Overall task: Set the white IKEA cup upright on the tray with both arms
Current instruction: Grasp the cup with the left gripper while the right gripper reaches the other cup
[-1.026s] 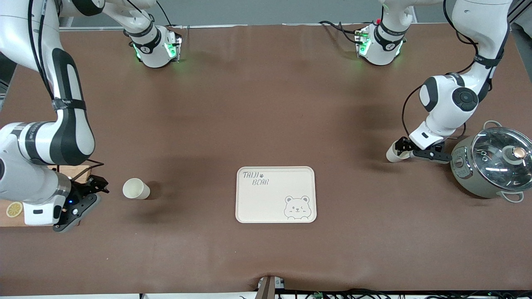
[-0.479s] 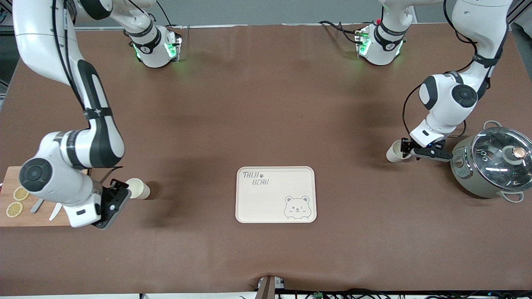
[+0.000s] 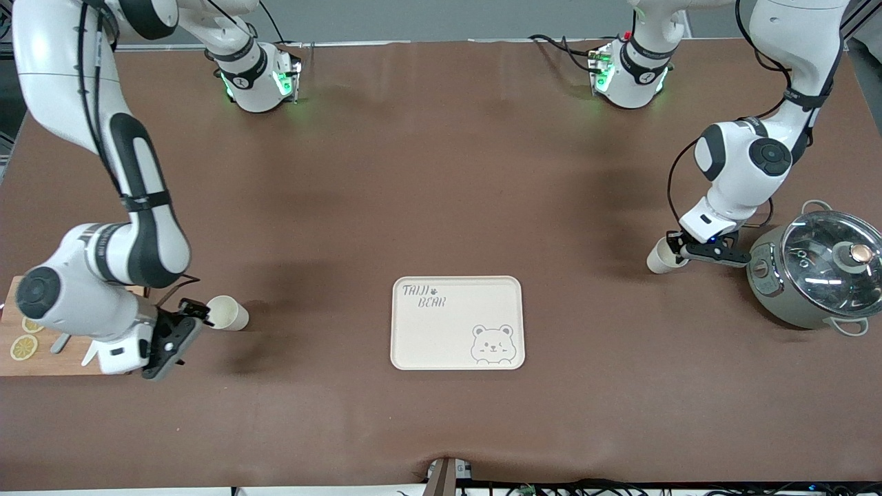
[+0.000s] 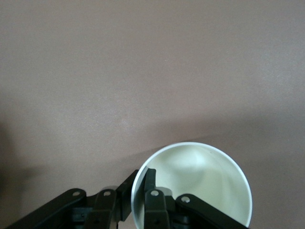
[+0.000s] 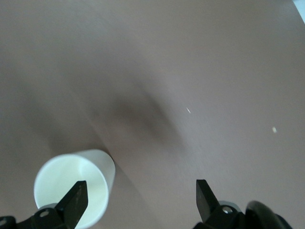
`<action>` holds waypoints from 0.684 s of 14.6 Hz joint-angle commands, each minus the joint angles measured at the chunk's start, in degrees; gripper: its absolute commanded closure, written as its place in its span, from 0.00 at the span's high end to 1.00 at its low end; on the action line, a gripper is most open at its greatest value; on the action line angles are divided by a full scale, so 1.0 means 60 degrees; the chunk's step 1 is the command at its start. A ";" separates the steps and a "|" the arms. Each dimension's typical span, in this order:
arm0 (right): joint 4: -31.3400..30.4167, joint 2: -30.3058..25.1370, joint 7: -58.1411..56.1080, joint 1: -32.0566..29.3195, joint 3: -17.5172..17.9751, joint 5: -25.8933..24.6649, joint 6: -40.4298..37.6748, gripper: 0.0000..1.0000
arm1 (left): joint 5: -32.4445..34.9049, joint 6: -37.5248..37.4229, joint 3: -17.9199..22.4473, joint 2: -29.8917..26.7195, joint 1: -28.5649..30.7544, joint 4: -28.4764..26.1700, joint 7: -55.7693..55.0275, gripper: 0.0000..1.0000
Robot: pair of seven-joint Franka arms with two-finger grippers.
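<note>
The cream tray [image 3: 441, 337] with lettering and a bear drawing lies mid-table. One white cup [image 3: 229, 313] lies on its side toward the right arm's end, its mouth facing my right gripper [image 3: 195, 313]. That gripper is open at the cup's mouth. In the right wrist view the cup [image 5: 71, 183] sits by one finger of the gripper [image 5: 140, 198], the gap beside it holding only table. A second white cup [image 3: 658, 258] is tilted toward the left arm's end. My left gripper [image 3: 675, 246] is shut on its rim. The left wrist view shows the gripper [image 4: 140, 180] with one finger inside the cup [image 4: 200, 181] and one outside.
A grey-green pot with a glass lid [image 3: 820, 275] stands right beside the left gripper, at the left arm's end. A wooden cutting board [image 3: 41, 362] with lemon slices lies at the right arm's end, under the right arm's wrist.
My right gripper has come down to the mouth of the lying cup. My left gripper has closed on the rim of its cup.
</note>
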 commanded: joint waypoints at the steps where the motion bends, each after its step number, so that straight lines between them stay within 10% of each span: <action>1: -0.0030 -0.0064 0.0181 -0.0173 0.0111 0.0287 -0.0093 1.00 | 0.0139 0.0114 -0.0025 -0.0119 0.0077 -0.0053 0.0015 0.00; 10: -0.0089 0.0317 -0.0404 -0.0026 0.0097 -0.0211 0.0201 1.00 | 0.0051 -0.2811 -0.1473 -0.0632 0.0033 0.1877 -0.2691 0.00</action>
